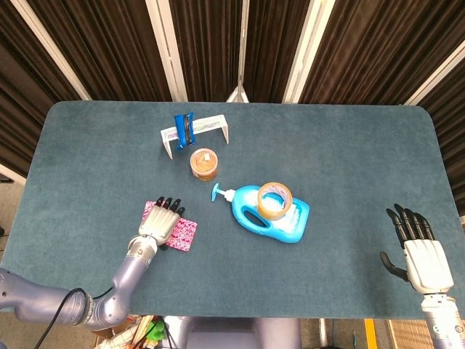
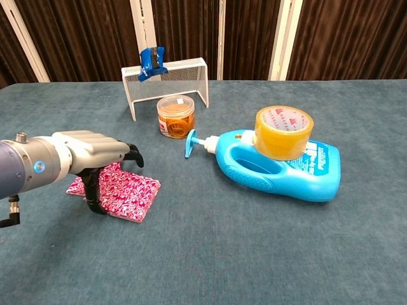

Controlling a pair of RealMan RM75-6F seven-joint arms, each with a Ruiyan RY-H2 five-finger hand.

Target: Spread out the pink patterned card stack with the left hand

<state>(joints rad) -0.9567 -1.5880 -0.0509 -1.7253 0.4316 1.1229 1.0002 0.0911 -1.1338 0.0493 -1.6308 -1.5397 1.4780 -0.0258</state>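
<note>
The pink patterned card stack [image 1: 183,233] [image 2: 127,190] lies flat on the teal table at front left, its cards slightly fanned. My left hand [image 1: 161,222] [image 2: 89,155] rests palm down over the stack's left part, with dark fingertips [image 2: 135,154] curled toward the cards and the thumb [image 2: 93,200] touching the near edge. The stack's right half shows uncovered. My right hand [image 1: 418,251] hovers at the table's front right edge, fingers spread, holding nothing; only the head view shows it.
A blue pump bottle [image 1: 270,214] [image 2: 286,165] lies on its side mid-table with a tape roll [image 1: 275,199] [image 2: 283,131] on top. Behind stand an orange-filled clear jar [image 1: 204,163] [image 2: 175,116] and a white wire rack [image 1: 196,132] [image 2: 166,82] with a blue item.
</note>
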